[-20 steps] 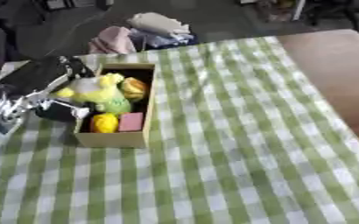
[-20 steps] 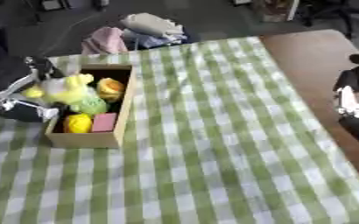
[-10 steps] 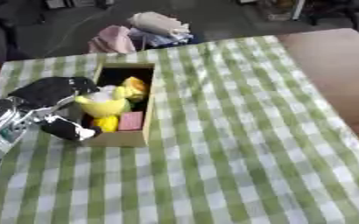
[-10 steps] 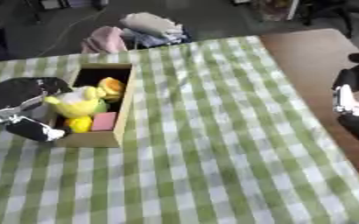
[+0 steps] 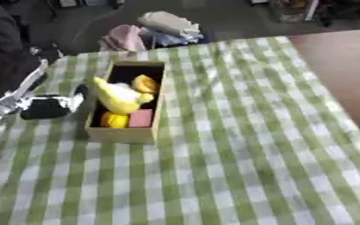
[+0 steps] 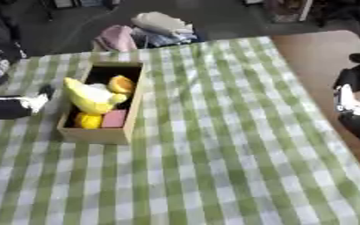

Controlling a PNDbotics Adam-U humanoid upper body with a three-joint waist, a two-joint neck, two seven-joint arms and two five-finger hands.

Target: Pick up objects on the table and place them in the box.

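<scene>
Green-and-white checked cloth (image 5: 237, 145) covers the table; on it, just to the right of the left hand (image 5: 48, 107), stands an open cardboard box (image 5: 126, 132). The box holds a pale yellow toy (image 5: 118, 96) standing tallest, an orange piece (image 5: 145, 82) beyond it, and, at the end nearest the robot, a small yellow item (image 5: 114, 119) beside a pink block (image 5: 141, 117). The left hand is raised above the cloth beside the box's left wall, apart from the toy; it carries nothing visible, but whether its fingers are straight or curled cannot be told. The right hand (image 6: 352, 99) shows at the right edge of the right eye view, far from the box over bare brown table (image 5: 344, 66), its finger posture likewise not readable. No loose object shows on the cloth around either hand, so the filling looks close to complete. The step in hand appears to be clearing the left hand away from the box: this is best done by drawing it leftward and upward, keeping it off the box wall so the box does not slide and the tall toy does not topple out.
</scene>
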